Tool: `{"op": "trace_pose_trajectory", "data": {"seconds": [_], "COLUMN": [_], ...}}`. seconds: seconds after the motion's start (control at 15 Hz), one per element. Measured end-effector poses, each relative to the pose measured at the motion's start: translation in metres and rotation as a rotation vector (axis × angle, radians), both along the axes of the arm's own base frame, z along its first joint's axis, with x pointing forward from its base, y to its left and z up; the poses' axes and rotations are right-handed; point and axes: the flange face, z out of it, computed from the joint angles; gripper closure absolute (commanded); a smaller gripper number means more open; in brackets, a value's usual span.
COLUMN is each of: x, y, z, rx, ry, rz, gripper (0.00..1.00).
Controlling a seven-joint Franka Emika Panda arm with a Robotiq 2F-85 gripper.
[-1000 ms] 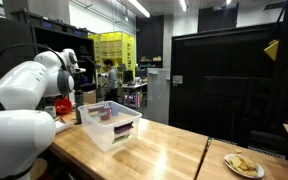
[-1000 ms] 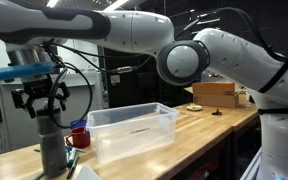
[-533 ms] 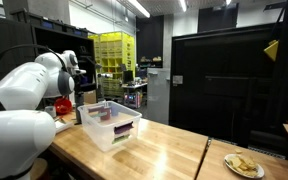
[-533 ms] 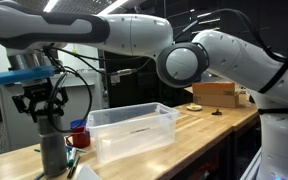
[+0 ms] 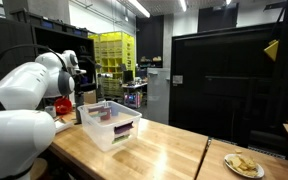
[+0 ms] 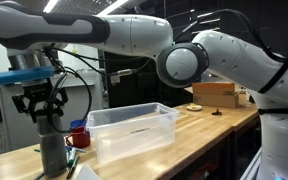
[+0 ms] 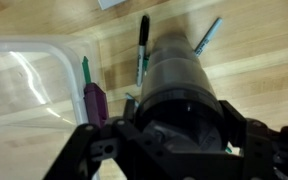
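Grey cylinder (image 6: 52, 152) sits clamped in the tool (image 6: 44, 115); the wrist view shows markers (image 7: 142, 48) beside it, clear bin (image 6: 134, 132) close.

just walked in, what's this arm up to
A robot arm has its tool positioned over the top of a tall grey cylinder that stands on a wooden table beside a clear plastic bin. The fingers sit on either side of the cylinder's top; whether they actually press on it is hard to tell. In the wrist view, a black marker and a teal marker lie loose on the table nearby.
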Motion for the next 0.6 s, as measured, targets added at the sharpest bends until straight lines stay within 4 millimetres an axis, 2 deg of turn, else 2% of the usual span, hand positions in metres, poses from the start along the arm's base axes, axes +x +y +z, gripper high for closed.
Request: {"op": "trace_pose_trajectory", "data": {"seconds": [0.6], "x": [-0.006], "y": [0.0092], "z": [0.0011], "rx": [0.019], "ry": [-0.009], "rz": [0.017], "gripper": [0.45]}}
